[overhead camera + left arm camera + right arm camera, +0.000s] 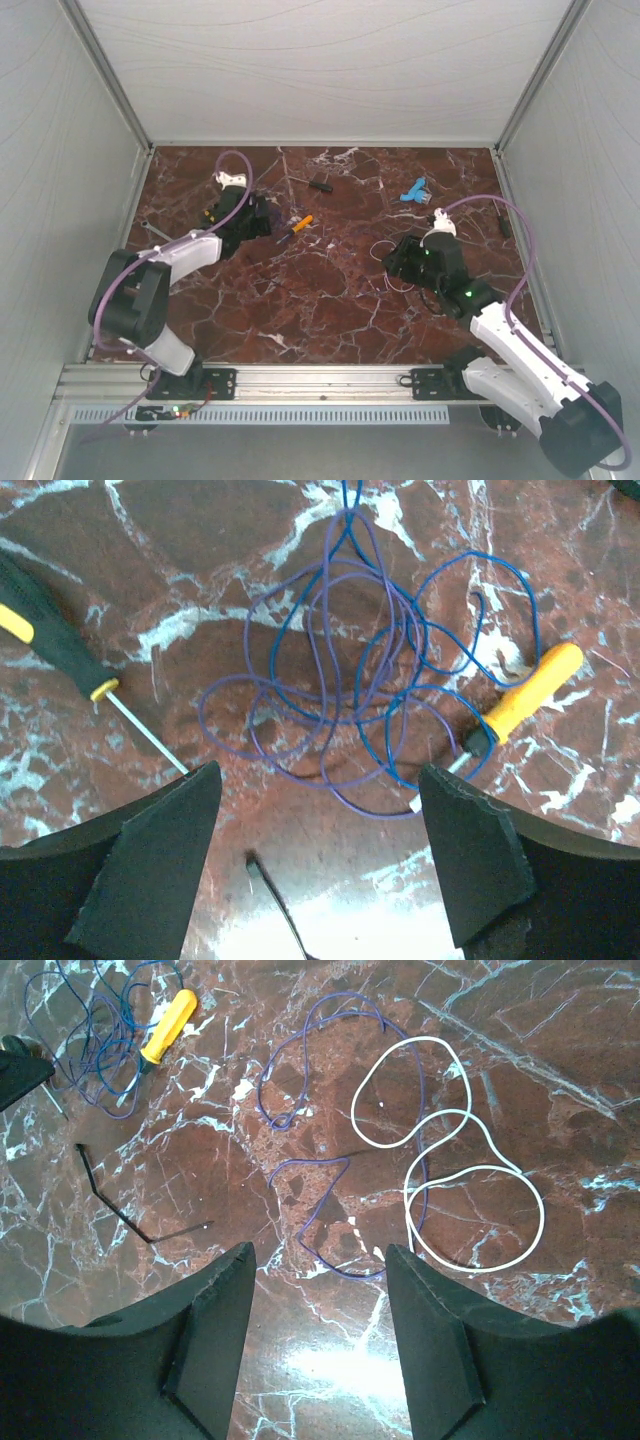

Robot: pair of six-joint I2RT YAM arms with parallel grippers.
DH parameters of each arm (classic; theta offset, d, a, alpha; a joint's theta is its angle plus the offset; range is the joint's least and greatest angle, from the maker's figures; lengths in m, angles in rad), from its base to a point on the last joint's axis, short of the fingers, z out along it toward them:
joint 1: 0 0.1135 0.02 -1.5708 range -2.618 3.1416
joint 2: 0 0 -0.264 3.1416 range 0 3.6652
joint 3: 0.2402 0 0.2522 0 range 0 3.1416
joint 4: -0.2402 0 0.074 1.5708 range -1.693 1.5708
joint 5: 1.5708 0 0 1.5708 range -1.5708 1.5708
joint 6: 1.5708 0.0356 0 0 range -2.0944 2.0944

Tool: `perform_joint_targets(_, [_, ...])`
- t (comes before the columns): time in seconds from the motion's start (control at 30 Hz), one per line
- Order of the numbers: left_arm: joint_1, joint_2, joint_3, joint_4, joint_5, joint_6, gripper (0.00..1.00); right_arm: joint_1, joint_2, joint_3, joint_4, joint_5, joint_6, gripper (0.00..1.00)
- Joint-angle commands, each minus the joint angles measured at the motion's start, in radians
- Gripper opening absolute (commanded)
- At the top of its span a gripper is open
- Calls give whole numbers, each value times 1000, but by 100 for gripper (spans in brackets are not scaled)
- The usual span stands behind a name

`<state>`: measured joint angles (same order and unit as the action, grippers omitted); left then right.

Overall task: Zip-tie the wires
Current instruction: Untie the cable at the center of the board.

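Observation:
A tangle of thin purple and blue wires lies in loops on the marble, just ahead of my left gripper. That gripper's jaws stand wide open over bare table with nothing between them. A loose purple wire and a white wire in loops lie ahead of my right gripper, which is open and empty. A black zip tie lies bent on the table between the two wire groups; its end shows between the left fingers. In the top view the left gripper and right gripper both hang low over the table.
An orange-handled screwdriver lies against the tangle's right side, a black-and-yellow-handled one to its left. A blue object and a small black item lie toward the back. White walls enclose the table.

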<state>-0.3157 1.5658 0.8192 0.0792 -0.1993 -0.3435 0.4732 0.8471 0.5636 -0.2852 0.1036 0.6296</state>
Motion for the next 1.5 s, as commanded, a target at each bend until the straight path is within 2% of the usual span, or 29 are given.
perform_joint_targets(0.0, [30,67,88,122,31,53,78,-13,-37,-15,-6,0,-25,52])
perform_joint_targets(0.33, [72,242,255,141,65,83,61,-30,-62,-21,-32,-8,-38,52])
perform_joint_targets(0.43, [75,294,303,129,61,89,52,-36,-64,-18,-39,-10,-42,52])
perform_joint_targets(0.47, [76,307,314,131,63,90,46,-37,-64,-16,-41,-11,-42,52])
perform_joint_targets(0.5, [76,320,327,132,65,92,36,-38,-64,-16,-42,-13,-43,52])
perform_joint_targets(0.57, [76,339,350,130,64,100,7,-39,-65,-17,-41,-16,-43,52])
perform_joint_targets(0.6, [75,343,360,125,62,103,0,-39,-65,-17,-40,-18,-42,52])
perform_joint_targets(0.7, [75,318,353,131,57,115,0,-41,-62,-15,-43,-21,-42,52])
perform_joint_targets(0.9, [74,145,279,174,22,138,0,-44,-64,-13,-35,-21,-45,52])
perform_joint_targets(1.23, [61,-53,262,164,-80,158,0,-44,-69,5,-38,-29,-48,52])
perform_joint_targets(1.47, [58,-180,273,204,-47,153,0,-44,-108,-10,-21,-45,-57,52])
